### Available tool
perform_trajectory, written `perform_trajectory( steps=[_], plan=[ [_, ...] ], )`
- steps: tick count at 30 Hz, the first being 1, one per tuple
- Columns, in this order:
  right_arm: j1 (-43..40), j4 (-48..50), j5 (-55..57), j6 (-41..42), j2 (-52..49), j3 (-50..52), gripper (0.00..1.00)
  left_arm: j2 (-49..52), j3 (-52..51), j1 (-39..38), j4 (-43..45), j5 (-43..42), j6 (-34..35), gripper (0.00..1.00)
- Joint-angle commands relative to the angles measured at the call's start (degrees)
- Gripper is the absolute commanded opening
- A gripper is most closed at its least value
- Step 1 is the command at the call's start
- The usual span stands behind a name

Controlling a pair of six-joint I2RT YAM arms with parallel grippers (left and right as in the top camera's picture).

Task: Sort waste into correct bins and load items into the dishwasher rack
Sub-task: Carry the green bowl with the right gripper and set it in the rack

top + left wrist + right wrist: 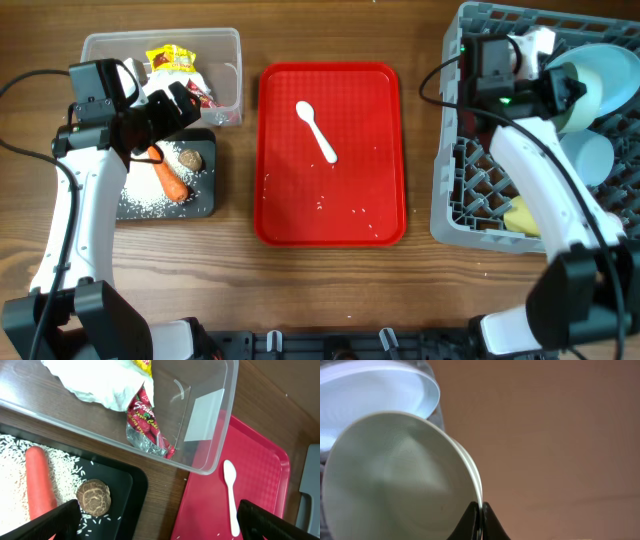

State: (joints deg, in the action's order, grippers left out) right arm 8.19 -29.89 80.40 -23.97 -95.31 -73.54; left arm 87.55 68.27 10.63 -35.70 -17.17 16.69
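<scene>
Right pincer (480, 519) is shut tight on the rim of the cream plate (395, 480), tilted in the far part of the grey rack (455, 200) at the right. Left pincer (157, 512) hangs wide open over the edge where the clear tub (210, 435) of wrappers (145, 420) meets the black tub (125, 485) with carrot (37, 485) and rice (15, 460). Between them the red tray (330, 210) has lots of room, just a spoon (317, 130) and a few grains; brown worktop (330, 290) lies bare nearer.
</scene>
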Motion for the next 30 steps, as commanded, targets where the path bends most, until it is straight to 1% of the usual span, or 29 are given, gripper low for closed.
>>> perform_trajectory(
  steps=[1, 3, 4, 5, 9, 14, 15, 16, 17, 20, 27, 30],
  plan=[
    [-0.2, 6.9, 6.7, -18.5, -2.5, -0.6, 0.04, 0.4, 0.2, 0.1, 0.3, 0.3, 0.3, 1.00],
    [-1.0, 14.3, 6.1, -23.1, -2.8, -0.6, 0.04, 0.4, 0.2, 0.1, 0.3, 0.3, 0.3, 1.00],
    [-1.2, 15.3, 5.7, -25.4, -2.8, -0.6, 0.04, 0.4, 0.2, 0.1, 0.3, 0.3, 0.3, 1.00],
    [-1.3, 15.8, 5.3, -27.3, -2.8, -0.6, 0.04, 0.4, 0.2, 0.1, 0.3, 0.3, 0.3, 1.00],
    [-1.5, 15.7, 2.0, -27.7, -2.8, 0.5, 0.04, 0.4, 0.2, 0.1, 0.3, 0.3, 0.3, 1.00],
    [-1.8, 15.6, -0.8, -28.6, -2.8, 6.8, 0.04, 0.4, 0.2, 0.1, 0.3, 0.3, 0.3, 1.00],
    [-1.9, 15.8, -1.3, -29.7, -2.8, 8.3, 0.04, 0.4, 0.2, 0.1, 0.3, 0.3, 0.3, 1.00],
    [-2.4, 15.8, -1.8, -33.0, -2.8, 10.3, 0.04, 0.4, 0.2, 0.1, 0.3, 0.3, 0.3, 1.00],
    [-3.1, 15.8, -1.8, -34.6, -2.8, 11.2, 0.04, 0.4, 0.2, 0.1, 0.3, 0.3, 0.3, 1.00],
    [-4.8, 17.7, -1.8, -34.4, -2.8, 11.3, 0.04, 0.4, 0.2, 0.1, 0.3, 0.3, 0.3, 1.00],
    [-4.8, 20.5, -4.2, -34.4, -2.9, 11.3, 0.04, 0.4, 0.2, 0.1, 0.3, 0.3, 0.3, 1.00],
    [-4.9, 21.3, -4.7, -34.6, -4.6, 11.3, 0.04, 0.4, 0.2, 0.1, 0.3, 0.3, 0.3, 1.00]
  ],
)
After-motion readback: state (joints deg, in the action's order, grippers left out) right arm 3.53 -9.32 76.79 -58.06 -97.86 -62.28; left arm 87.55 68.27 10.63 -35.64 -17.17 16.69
